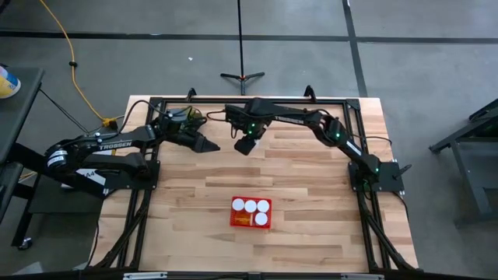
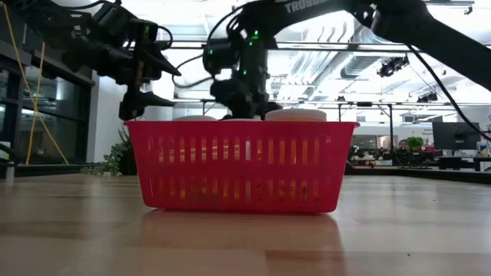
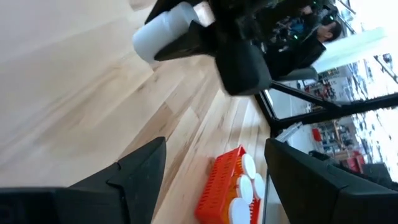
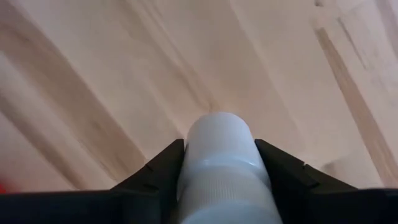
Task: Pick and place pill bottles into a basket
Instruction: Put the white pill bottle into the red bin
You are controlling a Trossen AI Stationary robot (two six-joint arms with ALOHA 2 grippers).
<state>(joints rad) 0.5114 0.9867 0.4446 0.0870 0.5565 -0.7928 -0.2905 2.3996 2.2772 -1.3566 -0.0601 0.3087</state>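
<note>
One whitish pill bottle [image 4: 219, 168] sits pinched between the fingers of the right hand [image 1: 247, 145], held above the bare table [image 1: 311, 179] toward its far side. The left hand [image 1: 207, 145] hovers just beside it, fingers spread and empty. Nearer the front stands the red basket [image 1: 250, 222], with at least three white-capped bottles [image 1: 250, 206] inside. This looks like the carry step; next the right hand must travel over the basket and let go.

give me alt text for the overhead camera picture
The right gripper holds a whitish pill bottle above the far part of a wooden table. The left gripper waits open beside it. Nearer, a red basket holds four white-capped bottles.
</note>
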